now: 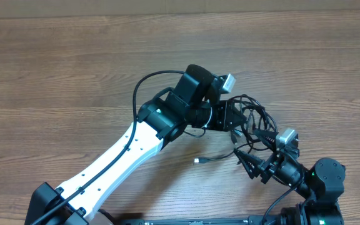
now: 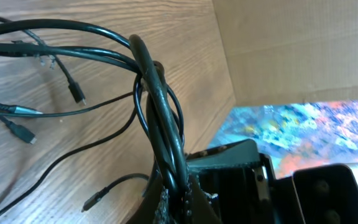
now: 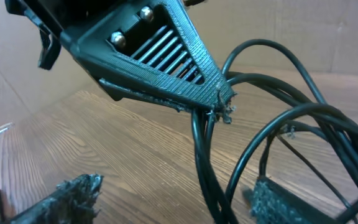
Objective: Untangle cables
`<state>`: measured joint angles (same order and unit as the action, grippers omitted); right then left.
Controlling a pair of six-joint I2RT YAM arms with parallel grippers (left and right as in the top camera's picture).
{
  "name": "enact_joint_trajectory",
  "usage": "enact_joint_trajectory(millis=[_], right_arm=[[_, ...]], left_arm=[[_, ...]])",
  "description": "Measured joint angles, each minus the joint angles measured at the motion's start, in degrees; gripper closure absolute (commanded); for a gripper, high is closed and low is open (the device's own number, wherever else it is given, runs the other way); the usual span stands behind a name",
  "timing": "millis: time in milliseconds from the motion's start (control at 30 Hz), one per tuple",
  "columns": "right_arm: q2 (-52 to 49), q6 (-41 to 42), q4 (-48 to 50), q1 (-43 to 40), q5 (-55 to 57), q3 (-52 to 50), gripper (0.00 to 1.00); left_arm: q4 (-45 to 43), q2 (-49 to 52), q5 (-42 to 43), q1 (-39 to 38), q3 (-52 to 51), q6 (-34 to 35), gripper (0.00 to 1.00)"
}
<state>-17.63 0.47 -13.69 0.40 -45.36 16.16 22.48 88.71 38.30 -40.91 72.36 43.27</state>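
Note:
The cables point(image 1: 262, 111) are thin black cords tangled in a knot at the table's centre right. My left gripper point(image 1: 230, 119) is shut on a bundle of them, and in the left wrist view the strands point(image 2: 160, 106) rise from between its fingertips point(image 2: 178, 194). In the right wrist view the left gripper point(image 3: 221, 102) pinches the bundle from above. My right gripper point(image 1: 250, 147) is open, and its fingers stand on either side of hanging strands point(image 3: 207, 162), which run closer to the right finger point(image 3: 284, 199) than the left one point(image 3: 73, 196).
A loose plug end point(image 1: 199, 161) lies on the wood table point(image 1: 74, 75) just left of the tangle. More plug ends point(image 2: 76, 93) lie spread on the wood. A cardboard wall point(image 2: 291, 43) stands past the table edge.

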Motion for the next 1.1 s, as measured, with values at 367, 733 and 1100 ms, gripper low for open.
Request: enact_joint_trajectory(millis=[367, 733, 1100], right_arm=[[0.0, -0.7, 0.0, 0.0, 1.4, 0.0, 0.67], [0.0, -0.7, 0.2, 0.0, 1.9, 0.0, 0.76], [0.0, -0.8, 0.2, 0.0, 1.9, 0.0, 0.96]], left_arm=[[0.2, 0.0, 2.0, -0.2, 0.0, -1.1, 0.96], [0.3, 0.0, 2.0, -1.9, 0.0, -3.0, 0.96], [0.2, 0.0, 2.0, -3.0, 0.0, -3.1, 0.96]])
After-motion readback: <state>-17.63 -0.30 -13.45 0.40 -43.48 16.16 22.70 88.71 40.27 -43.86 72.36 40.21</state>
